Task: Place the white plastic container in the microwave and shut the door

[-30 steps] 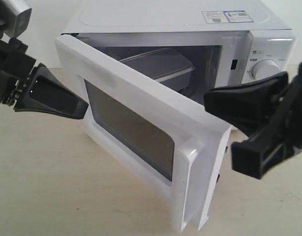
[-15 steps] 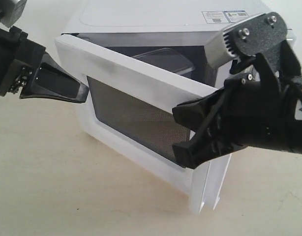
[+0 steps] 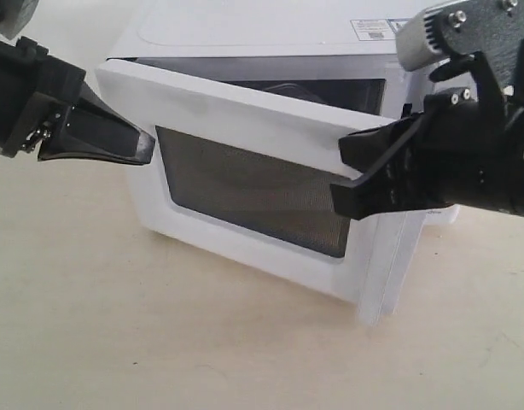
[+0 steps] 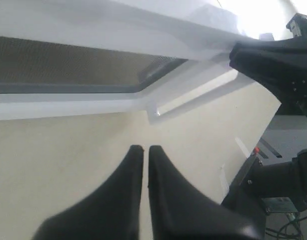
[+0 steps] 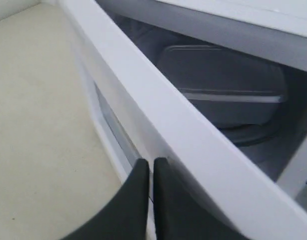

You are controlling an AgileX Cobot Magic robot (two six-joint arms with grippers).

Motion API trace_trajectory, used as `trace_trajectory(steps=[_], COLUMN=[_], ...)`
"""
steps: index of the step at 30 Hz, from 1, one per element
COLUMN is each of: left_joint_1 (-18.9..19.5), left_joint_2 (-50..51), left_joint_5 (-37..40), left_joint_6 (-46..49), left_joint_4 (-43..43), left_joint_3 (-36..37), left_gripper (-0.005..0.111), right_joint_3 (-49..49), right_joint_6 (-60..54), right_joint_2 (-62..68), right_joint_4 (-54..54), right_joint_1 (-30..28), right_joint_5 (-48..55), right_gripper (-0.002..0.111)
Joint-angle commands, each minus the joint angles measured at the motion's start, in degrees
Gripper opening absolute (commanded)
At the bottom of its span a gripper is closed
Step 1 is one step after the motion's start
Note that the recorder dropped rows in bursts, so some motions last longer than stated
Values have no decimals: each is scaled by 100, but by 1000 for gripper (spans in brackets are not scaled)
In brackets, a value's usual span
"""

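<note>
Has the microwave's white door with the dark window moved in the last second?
Yes. The white windowed door has swung inward toward the boxy white microwave, narrowing the opening; it remains ajar.

Door (image 3: 245, 184): seen ajar on the microwave (image 3: 245, 26).
Right hand (image 3: 354, 175): placed at door's right edge.
Left hand (image 3: 136, 147): placed near door's left end.

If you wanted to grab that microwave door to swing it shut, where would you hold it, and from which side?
Probably the vertical bar handle at the door's free edge, approached from the outer front face. It is a raised bar, giving fingers something to wrap, and sits farthest from the hinge, so little force is needed. The shut right gripper is at that end.
</note>
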Motion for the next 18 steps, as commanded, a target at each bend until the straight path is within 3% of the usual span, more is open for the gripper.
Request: trace_trajectory(steps=[1,7,15,18], left_joint_1=[-24,-24,-24,-24], left_joint_2=[-15,-15,-15,-15], left_joint_5=[-227,-394,-362,-250], left_joint_6=[133,224,364,431], left_joint_4=[-94,-230,-444,-444], left_joint_3=[-40,-40,-40,-40], left_gripper=[4,4,4,4], right_joint_3=[-34,-34,-60,-279], right_joint_6=[14,14,14,-105], right_joint_2=[3,131,1244,1524], right_joint_4=[-40,-40,-40,32], right_joint_1=[-375,-436,-436,-436], right_joint_5=[-21,-168,-1657,-1641], right_gripper=[0,0,0,0])
